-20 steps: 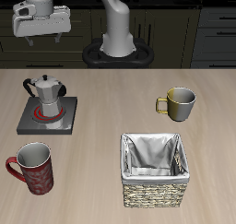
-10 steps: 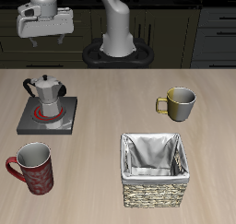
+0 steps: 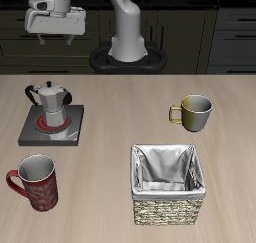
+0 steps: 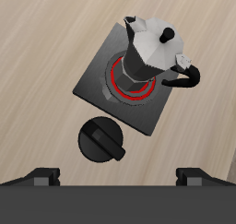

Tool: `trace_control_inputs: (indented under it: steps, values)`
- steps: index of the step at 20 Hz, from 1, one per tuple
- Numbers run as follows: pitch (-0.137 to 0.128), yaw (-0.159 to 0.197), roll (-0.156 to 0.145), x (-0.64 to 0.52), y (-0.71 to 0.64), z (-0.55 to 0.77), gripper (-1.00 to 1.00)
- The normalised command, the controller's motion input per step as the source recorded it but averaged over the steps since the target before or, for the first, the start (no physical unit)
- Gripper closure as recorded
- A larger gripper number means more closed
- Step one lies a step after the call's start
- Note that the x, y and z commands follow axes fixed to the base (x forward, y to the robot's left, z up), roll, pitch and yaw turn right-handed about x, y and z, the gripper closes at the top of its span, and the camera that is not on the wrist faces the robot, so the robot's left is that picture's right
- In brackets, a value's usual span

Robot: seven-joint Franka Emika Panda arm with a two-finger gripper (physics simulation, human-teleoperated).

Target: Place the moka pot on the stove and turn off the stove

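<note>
Pot (image 3: 47,100) sits on the stove (image 3: 52,125), rings red, so you have the knob (image 4: 101,141) left. Your hand (image 3: 57,36) hangs high, fingers apart, empty. Come down off-line and you clip the pot's handle (image 4: 189,78), or slip off the knob.

From up here I have open air between my gripper (image 3: 57,37) and the stove (image 3: 52,124). The moka pot (image 3: 49,98) stands on the burner rings and is the only tall thing there. The red mug (image 3: 35,181) sits near the stove's front edge, toward the bench (image 3: 110,157) front. The basket (image 3: 168,185) and olive mug (image 3: 194,112) stand well apart across bare bench.
</note>
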Motion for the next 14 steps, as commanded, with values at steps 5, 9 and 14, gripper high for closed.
trace_control_inputs:
  steps: [5,9,14]
  values:
    - [-0.033,0.059,-0.027,0.08,0.04,-0.1,-1.0]
    - [0.028,-0.004,0.025,0.05,0.12,-0.09,-1.0]
    - [0.024,0.053,0.019,-0.06,0.1,-0.18,-1.0]
